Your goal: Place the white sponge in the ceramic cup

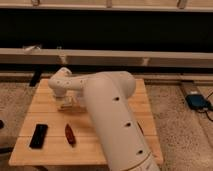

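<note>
The gripper [66, 104] hangs low over the bench [45, 107]; beside a black block [38, 135] lies a red object [70, 134].

Lab or test-room setting, not home. Small wooden slat worktop [120, 102] standing alone on speckled hard floor [175, 125]. Behind it long pale ledge [150, 57] under dark window band. Blue device with cable [198, 102] lying on floor at right. Large white robot arm [112, 120] reaches over worktop; pincer [66, 103] low over worktop's left-centre part.
</note>
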